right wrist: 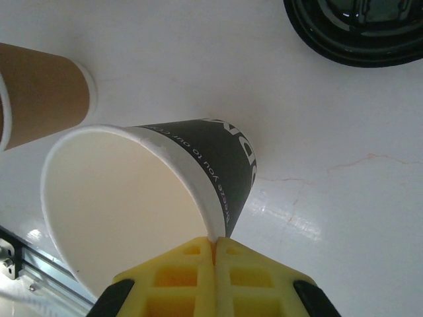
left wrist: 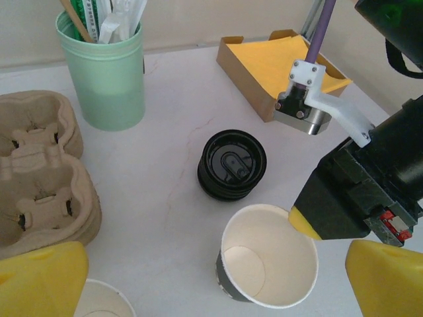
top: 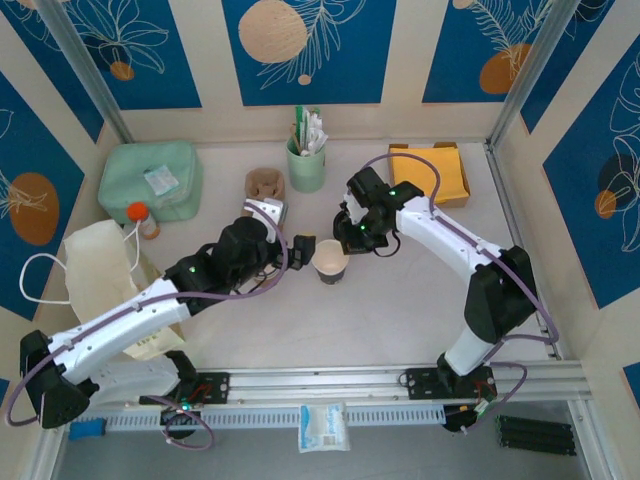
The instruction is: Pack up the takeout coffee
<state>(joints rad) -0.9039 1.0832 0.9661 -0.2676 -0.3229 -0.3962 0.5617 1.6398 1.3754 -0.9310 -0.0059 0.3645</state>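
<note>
The takeout coffee cup (top: 330, 262) is a dark paper cup with white print, a white rim and a white inside. It is open, empty and has no lid on it. My right gripper (right wrist: 215, 241) is shut on the cup's rim (right wrist: 198, 198), pinching the wall from the far right side (left wrist: 301, 221). My left gripper (left wrist: 211, 290) is open, its yellow fingers (left wrist: 39, 277) wide apart just left of the cup (left wrist: 268, 264). A stack of round black lids (left wrist: 231, 164) lies on the table just beyond the cup.
A brown paper cup (right wrist: 39, 99) stands close to the dark one, by my left finger (left wrist: 99, 300). Pulp cup carriers (left wrist: 39, 172), a mint-green cup of stirrers (left wrist: 106, 72) and a box of yellow napkins (left wrist: 284, 66) lie behind. A paper bag (top: 100, 270) sits at the left.
</note>
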